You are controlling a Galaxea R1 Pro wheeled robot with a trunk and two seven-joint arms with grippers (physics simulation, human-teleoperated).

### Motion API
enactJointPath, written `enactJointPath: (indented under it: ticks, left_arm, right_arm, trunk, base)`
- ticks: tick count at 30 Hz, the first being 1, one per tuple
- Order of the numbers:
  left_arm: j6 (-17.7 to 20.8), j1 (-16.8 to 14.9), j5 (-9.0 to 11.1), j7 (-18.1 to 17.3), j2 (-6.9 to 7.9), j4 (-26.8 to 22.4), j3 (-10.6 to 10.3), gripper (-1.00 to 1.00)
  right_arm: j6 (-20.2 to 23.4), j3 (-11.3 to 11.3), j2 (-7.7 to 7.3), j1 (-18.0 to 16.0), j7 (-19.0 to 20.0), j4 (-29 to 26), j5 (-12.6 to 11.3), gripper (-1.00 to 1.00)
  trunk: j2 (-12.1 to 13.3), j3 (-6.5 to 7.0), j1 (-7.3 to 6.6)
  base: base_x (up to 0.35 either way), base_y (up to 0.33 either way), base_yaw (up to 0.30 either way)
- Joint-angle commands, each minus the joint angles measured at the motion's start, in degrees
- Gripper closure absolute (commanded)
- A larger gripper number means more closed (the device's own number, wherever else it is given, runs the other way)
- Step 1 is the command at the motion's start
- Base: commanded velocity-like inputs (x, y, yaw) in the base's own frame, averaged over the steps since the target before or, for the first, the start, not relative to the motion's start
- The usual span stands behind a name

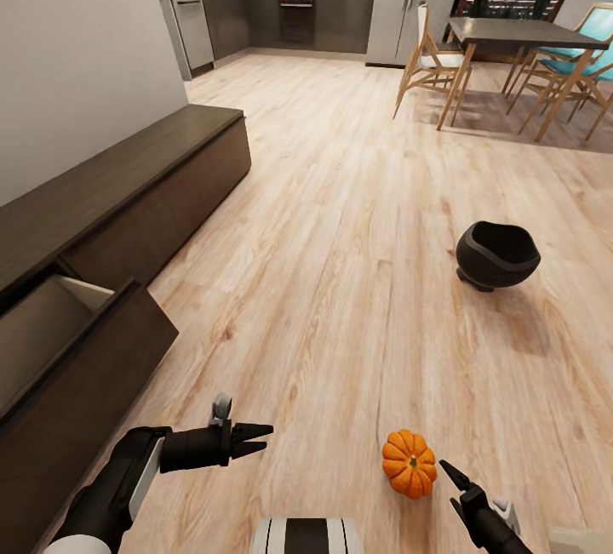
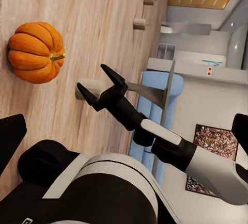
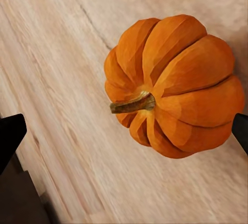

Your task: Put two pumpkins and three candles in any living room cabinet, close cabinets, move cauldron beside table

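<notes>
Right gripper [image 1: 454,475] open, just beside pumpkin [image 1: 409,463], wooden floor [image 1: 340,282]

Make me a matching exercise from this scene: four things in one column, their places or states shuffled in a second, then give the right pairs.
Things
1. pumpkin
2. cauldron
3. cabinet
4. right gripper

Places or states
A. along the wall, nearest drawer pulled open
B. on the floor between the grippers, stem up
C. open, fingers spread, just beside the pumpkin
D. on the floor farther off, toward the dining table

Pairs: 1-B, 2-D, 3-A, 4-C
</notes>
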Motion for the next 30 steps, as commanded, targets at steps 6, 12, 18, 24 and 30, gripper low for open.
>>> enactJointPath:
  ticks: [6,12,18,24,30]
  left_arm:
    - [0.6,0.0,0.2,-0.1,0.01,0.0,0.0,-1.00]
    - [0.6,0.0,0.1,-0.1,0.01,0.0,0.0,-1.00]
    - [0.6,0.0,0.1,-0.1,0.01,0.0,0.0,-1.00]
    - [0.6,0.0,0.1,-0.1,0.01,0.0,0.0,-1.00]
    - [0.6,0.0,0.1,-0.1,0.03,0.0,0.0,-1.00]
  right_arm:
    - [0.6,0.0,0.01,0.0,0.1,-0.1,-0.3,-1.00]
    - [0.6,0.0,0.02,0.0,-0.1,-0.1,-0.3,-1.00]
    - [0.6,0.0,0.02,0.0,-0.1,-0.1,-0.2,-1.00]
    - [0.7,0.0,0.02,0.0,-0.1,-0.2,-0.2,-1.00]
    - [0.7,0.0,0.02,0.0,-0.1,-0.2,-0.2,-1.00]
  trunk:
    - [-0.1,-1.37,0.14]
    - [-0.2,-2.70,0.30]
    - [-0.3,-4.03,0.45]
    - [-0.3,-5.35,0.61]
    - [-0.4,-6.68,0.76]
  base:
    - [0.000,0.000,0.000]
    - [0.000,0.000,0.000]
    - [0.000,0.000,0.000]
    - [0.000,0.000,0.000]
    - [0.000,0.000,0.000]
